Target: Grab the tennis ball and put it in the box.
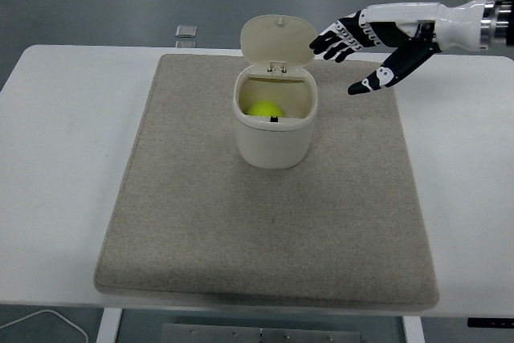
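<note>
The yellow-green tennis ball (264, 108) lies inside the cream box (274, 142), a small bin whose hinged lid (277, 38) stands open at the back. My right hand (353, 58) hangs above and to the right of the box with its fingers spread and holds nothing. The left arm does not show.
The box stands on a beige mat (265, 222) that covers the middle of the white table (56, 158). A small grey object (186, 31) lies at the table's far edge. A white cable (48, 323) shows at the bottom left below the table.
</note>
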`<state>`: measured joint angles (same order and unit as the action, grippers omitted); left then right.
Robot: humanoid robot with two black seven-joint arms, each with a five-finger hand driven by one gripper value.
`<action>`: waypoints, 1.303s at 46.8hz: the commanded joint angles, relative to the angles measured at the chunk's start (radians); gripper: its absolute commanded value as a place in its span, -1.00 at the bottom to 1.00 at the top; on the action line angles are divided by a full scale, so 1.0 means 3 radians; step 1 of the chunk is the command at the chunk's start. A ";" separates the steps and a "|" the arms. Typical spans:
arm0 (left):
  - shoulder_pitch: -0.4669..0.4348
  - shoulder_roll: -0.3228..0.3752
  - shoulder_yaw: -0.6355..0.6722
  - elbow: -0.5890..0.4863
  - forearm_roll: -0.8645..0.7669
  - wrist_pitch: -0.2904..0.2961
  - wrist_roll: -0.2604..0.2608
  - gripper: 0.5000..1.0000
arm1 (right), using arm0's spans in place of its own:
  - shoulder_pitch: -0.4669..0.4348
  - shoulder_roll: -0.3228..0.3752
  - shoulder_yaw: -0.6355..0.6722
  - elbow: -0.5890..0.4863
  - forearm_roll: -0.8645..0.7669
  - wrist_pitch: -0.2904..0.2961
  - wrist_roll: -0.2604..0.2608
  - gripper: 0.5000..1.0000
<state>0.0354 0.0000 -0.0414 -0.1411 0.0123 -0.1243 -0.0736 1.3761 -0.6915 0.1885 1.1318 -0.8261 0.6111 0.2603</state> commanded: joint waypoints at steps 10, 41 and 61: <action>0.0000 0.0000 0.0000 0.0000 0.0000 0.0000 0.0000 0.99 | -0.0266 -0.0139 0.0036 -0.0071 0.0033 -0.0073 0.0007 0.44; 0.0000 0.0000 0.0000 0.0000 0.0000 0.0000 0.0000 0.99 | -0.0686 0.0244 0.0052 -0.0326 0.1327 -0.1311 0.0002 0.43; -0.0005 0.0000 0.0000 0.0000 0.0000 0.0000 0.0000 0.99 | -0.0762 0.0474 0.0057 -0.0730 0.2743 -0.1357 -0.0218 0.42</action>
<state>0.0348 0.0000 -0.0414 -0.1409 0.0123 -0.1242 -0.0736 1.1473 -0.5589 0.2045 0.9324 -0.0756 0.2002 0.2039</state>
